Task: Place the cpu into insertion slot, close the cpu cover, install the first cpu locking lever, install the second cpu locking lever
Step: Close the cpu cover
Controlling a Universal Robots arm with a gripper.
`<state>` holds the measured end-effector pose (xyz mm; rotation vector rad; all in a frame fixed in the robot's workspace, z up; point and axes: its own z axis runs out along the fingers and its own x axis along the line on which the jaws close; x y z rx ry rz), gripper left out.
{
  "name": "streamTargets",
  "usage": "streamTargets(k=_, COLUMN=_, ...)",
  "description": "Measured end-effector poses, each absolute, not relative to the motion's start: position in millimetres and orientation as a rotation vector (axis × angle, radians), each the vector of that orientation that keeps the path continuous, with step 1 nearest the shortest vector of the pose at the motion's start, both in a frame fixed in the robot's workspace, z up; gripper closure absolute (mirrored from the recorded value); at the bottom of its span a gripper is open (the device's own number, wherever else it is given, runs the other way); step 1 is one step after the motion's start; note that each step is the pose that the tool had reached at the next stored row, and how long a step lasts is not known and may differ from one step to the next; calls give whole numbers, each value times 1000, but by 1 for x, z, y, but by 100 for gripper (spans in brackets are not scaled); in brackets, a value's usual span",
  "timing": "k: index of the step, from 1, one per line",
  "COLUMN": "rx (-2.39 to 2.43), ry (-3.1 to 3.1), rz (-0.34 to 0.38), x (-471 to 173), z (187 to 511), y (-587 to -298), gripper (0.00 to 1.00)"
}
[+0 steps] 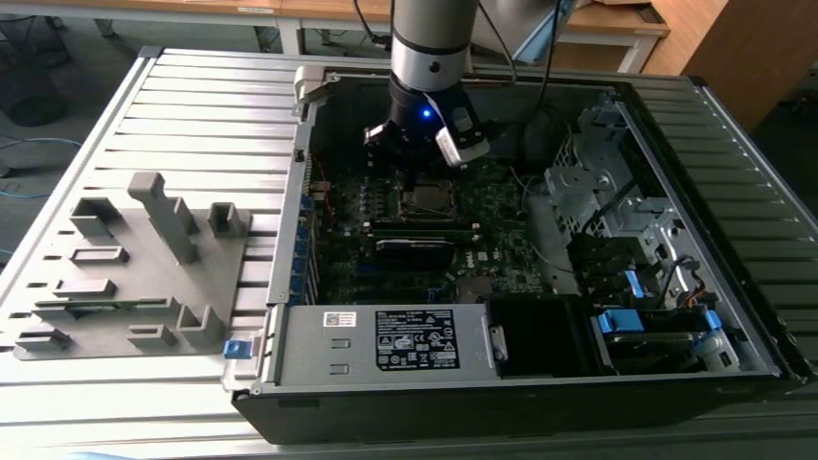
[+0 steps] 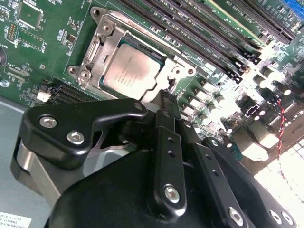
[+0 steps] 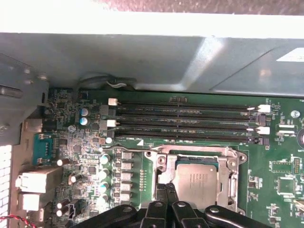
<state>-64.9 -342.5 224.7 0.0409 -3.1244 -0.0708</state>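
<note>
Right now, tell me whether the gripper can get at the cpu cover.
Probably yes: the gripper sits right at the edge of the cpu cover, which lies flat around the cpu, with nothing standing between them.

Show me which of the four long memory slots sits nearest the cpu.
The outermost slot, running right alongside the cpu cover; the other three lie beyond it, toward the grey case wall.
</note>
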Motion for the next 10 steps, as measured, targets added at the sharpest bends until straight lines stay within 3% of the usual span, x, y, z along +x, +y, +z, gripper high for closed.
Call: streamTargets(k=10, rx=41, ry=-3125, rz=-70, x=-60, z=225, y=-342, gripper=89)
